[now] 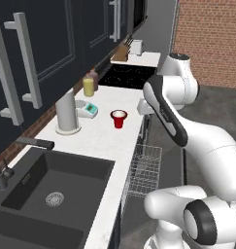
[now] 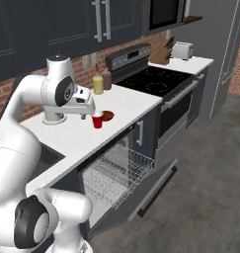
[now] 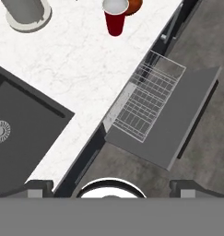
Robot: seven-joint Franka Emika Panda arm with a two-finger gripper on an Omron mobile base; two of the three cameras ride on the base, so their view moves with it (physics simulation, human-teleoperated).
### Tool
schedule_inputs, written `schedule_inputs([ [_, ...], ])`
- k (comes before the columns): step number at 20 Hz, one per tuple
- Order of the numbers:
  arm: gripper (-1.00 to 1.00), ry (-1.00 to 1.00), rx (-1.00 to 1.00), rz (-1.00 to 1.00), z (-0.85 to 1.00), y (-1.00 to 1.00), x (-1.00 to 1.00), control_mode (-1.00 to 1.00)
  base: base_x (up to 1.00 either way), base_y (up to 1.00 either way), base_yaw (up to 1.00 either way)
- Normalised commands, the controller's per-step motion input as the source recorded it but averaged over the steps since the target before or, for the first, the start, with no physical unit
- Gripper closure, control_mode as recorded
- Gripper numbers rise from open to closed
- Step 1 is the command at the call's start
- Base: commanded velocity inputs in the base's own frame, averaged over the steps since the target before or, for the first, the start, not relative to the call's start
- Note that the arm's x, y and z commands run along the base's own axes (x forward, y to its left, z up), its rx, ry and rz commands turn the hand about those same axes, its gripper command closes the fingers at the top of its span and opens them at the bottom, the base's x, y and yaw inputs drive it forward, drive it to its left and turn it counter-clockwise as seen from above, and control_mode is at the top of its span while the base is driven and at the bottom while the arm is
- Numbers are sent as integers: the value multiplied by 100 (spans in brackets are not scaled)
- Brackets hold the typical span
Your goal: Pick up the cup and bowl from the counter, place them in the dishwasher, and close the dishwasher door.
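The red cup (image 1: 118,118) (image 2: 97,120) (image 3: 115,18) stands upright on the white counter (image 1: 97,141) near its front edge. Close beside it lies the dark reddish-brown bowl (image 2: 108,115) (image 3: 134,5). My gripper (image 2: 85,115) (image 3: 111,188) hangs in front of the counter, a little to the sink side of the cup, open and holding nothing. The dishwasher stands open below the counter edge, its wire rack (image 1: 144,170) (image 2: 116,170) (image 3: 148,103) pulled out over the lowered dishwasher door (image 2: 151,192) (image 3: 178,124).
A black sink (image 1: 51,189) (image 3: 12,133) with a faucet (image 1: 22,146) lies left of the cup. A tall grey cylinder (image 1: 67,113), a yellow jar (image 1: 88,86) and a small teal device (image 1: 88,109) stand toward the wall. The black cooktop (image 1: 126,75) (image 2: 156,79) lies beyond.
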Motion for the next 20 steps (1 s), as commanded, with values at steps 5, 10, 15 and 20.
schedule_inputs([
  [5, -100, 0, 0, 0, 0, 0, 0, 100, 28, 36, -15],
  [10, -100, 0, 0, 0, 0, 0, 0, 100, 29, 19, -2],
  [15, -100, 0, 0, 0, 0, 0, 0, 100, 47, 1, 0],
  [20, -100, 0, 4, 0, 0, -9, 48, -100, 0, 0, 0],
])
